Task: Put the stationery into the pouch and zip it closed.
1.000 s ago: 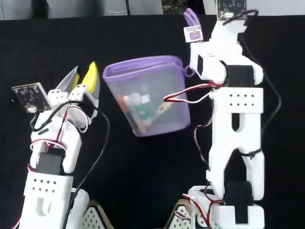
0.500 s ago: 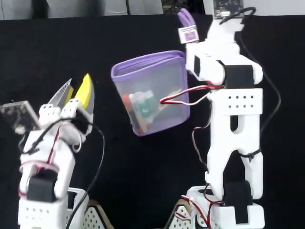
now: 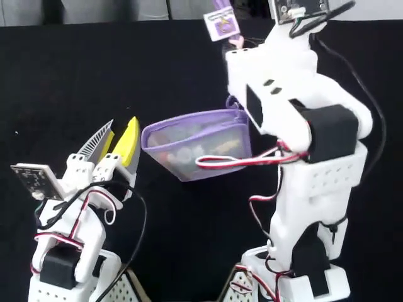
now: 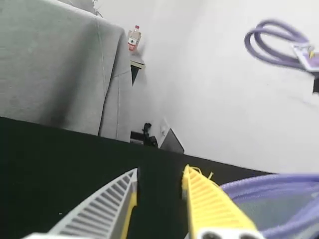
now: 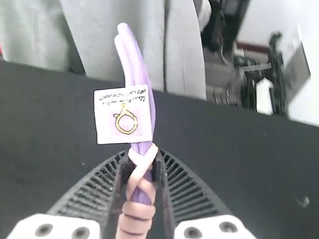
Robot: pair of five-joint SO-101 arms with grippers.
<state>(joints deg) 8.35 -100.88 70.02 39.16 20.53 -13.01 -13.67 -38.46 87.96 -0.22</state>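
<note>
Black table (image 3: 157, 69), grey fabric (image 4: 55, 69) behind it, white wall (image 4: 209, 84), small bottle (image 4: 133, 38) on a ledge.

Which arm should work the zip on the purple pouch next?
Probably left. The left gripper is open, empty and right beside the pouch. The right gripper is shut on the strap, with the pouch hanging from it.
</note>
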